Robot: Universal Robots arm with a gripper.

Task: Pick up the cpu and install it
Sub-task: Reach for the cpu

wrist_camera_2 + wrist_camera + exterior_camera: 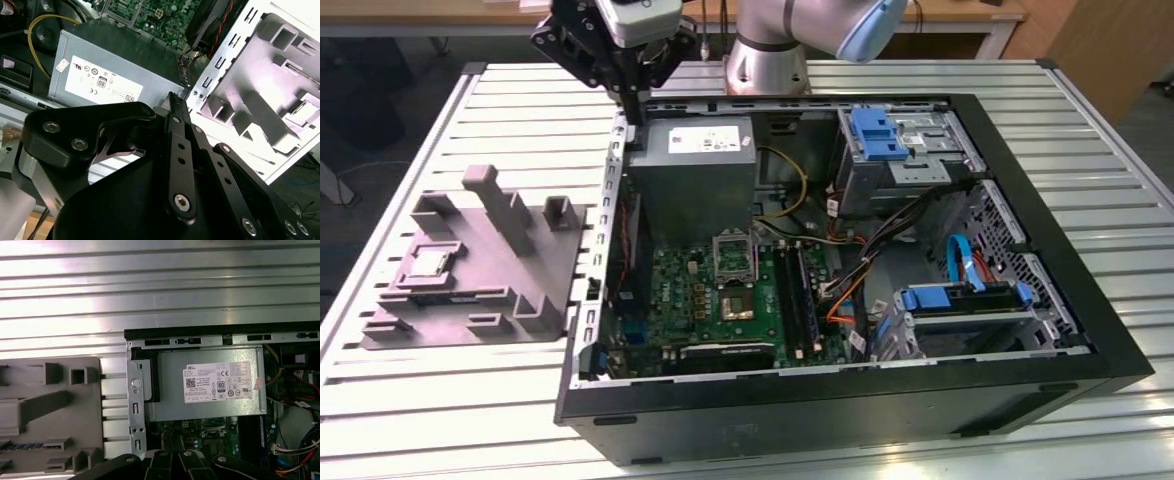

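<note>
I find the small flat square silver-grey cpu (428, 263) lying in a recess of the grey moulded plastic holder block (520, 290). The block sits on the slatted metal table (454, 420), to the exterior view's left of the open black computer case (1107, 330). The black gripper (631, 112) hangs well apart from the cpu, over the case's corner by the grey box-shaped power supply (700, 170), its jaws drawn together on nothing.

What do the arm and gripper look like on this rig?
Arm: silver-grey metal joints with a pale blue cap. Gripper: matt black linkage bars fastened with silver screws, tapering to slim black jaws; a white camera box is mounted on it.
</note>
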